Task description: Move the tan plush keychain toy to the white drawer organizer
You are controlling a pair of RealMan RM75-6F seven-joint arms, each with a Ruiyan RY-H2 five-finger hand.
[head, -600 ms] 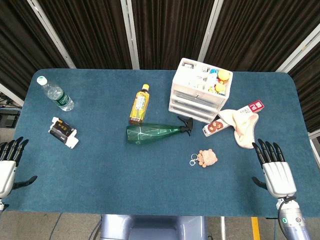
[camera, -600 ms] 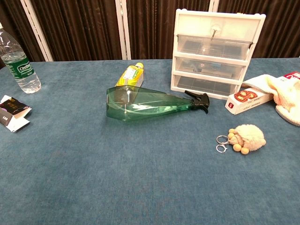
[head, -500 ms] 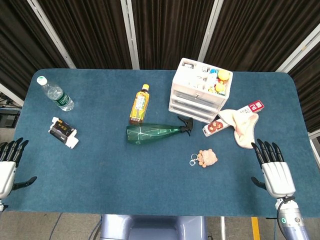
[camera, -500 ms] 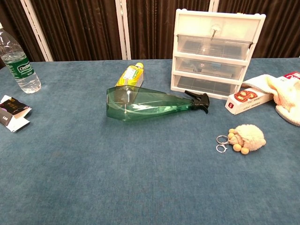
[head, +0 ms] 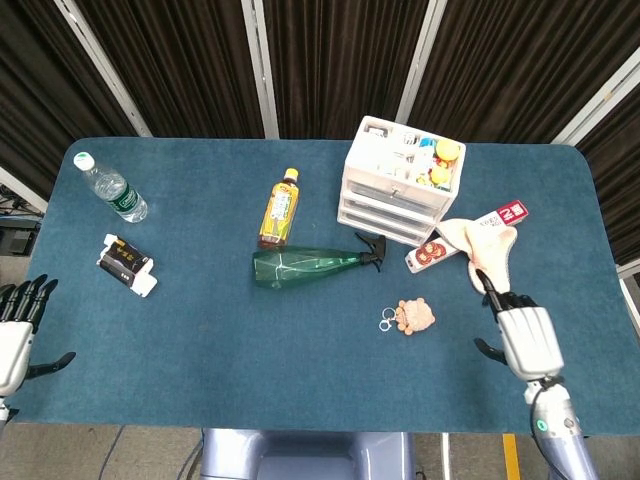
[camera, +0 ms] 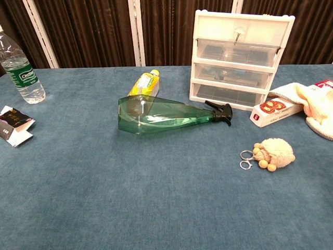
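Note:
The tan plush keychain toy [head: 413, 317] [camera: 276, 153] lies flat on the blue table, its metal rings pointing left. Behind it stands the white drawer organizer [head: 398, 182] [camera: 239, 60], with three drawers and small items on top. My right hand [head: 518, 330] hovers over the table to the right of the toy, apart from it, fingers partly curled and holding nothing. At the lower left edge of the head view my left hand [head: 16, 335] is also empty with fingers spread. The chest view shows neither hand.
A green spray bottle [head: 312, 265] lies on its side left of the toy, with a yellow drink bottle [head: 280, 208] behind it. A cream cloth [head: 483, 250] and a red-white box [head: 432, 253] sit right of the organizer. Far left are a water bottle [head: 110, 187] and a small packet [head: 126, 264].
My right hand has moved forward and left, toward the toy and the cloth. The left hand and all objects have stayed put.

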